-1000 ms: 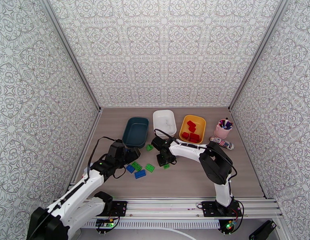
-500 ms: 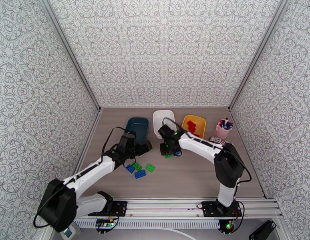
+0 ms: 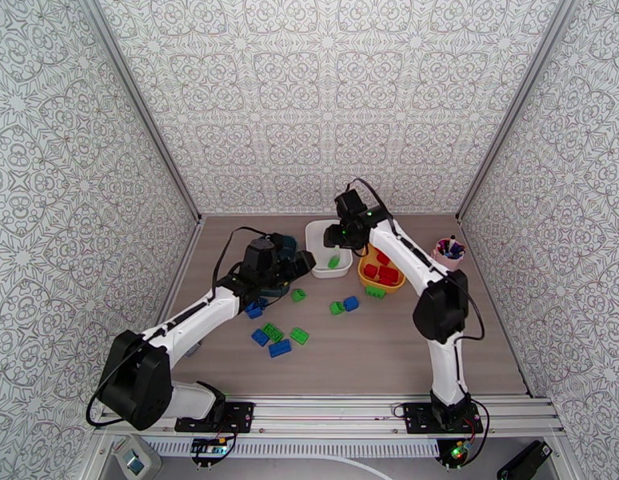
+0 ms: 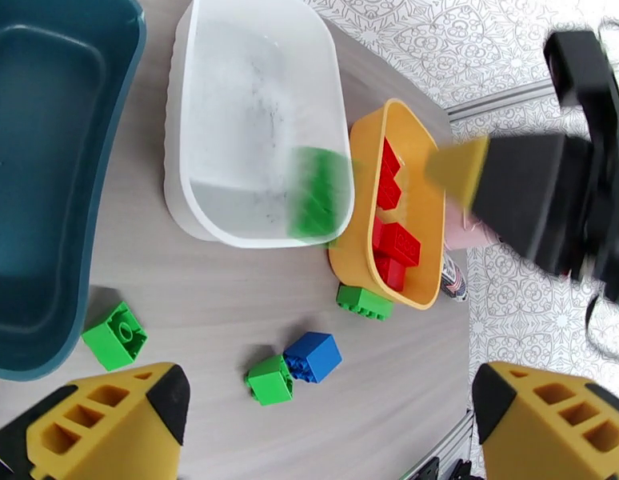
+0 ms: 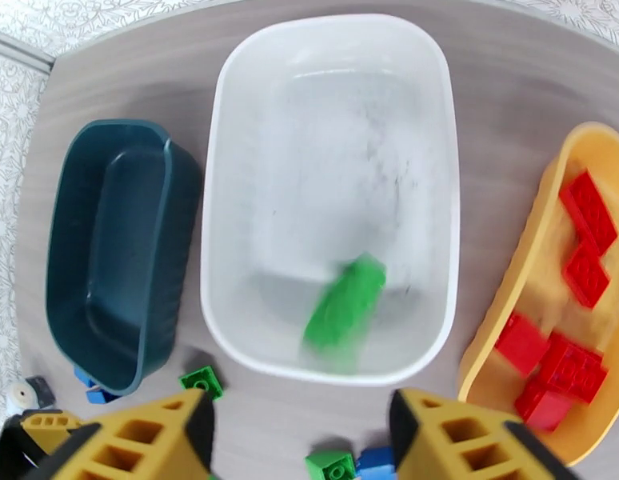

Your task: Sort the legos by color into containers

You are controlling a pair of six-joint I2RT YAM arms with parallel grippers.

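Green lego [image 5: 345,310] blurred in the white tub [image 5: 333,26], no longer in the released right end effector [image 5: 301,438].

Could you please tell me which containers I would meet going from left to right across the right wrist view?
In order: dark teal tub → white tub → yellow tub.

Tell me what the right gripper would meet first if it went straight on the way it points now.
Probably the white tub, which lies straight ahead of the open right gripper; the blurred green brick in its near end may come first, though depth is unclear.
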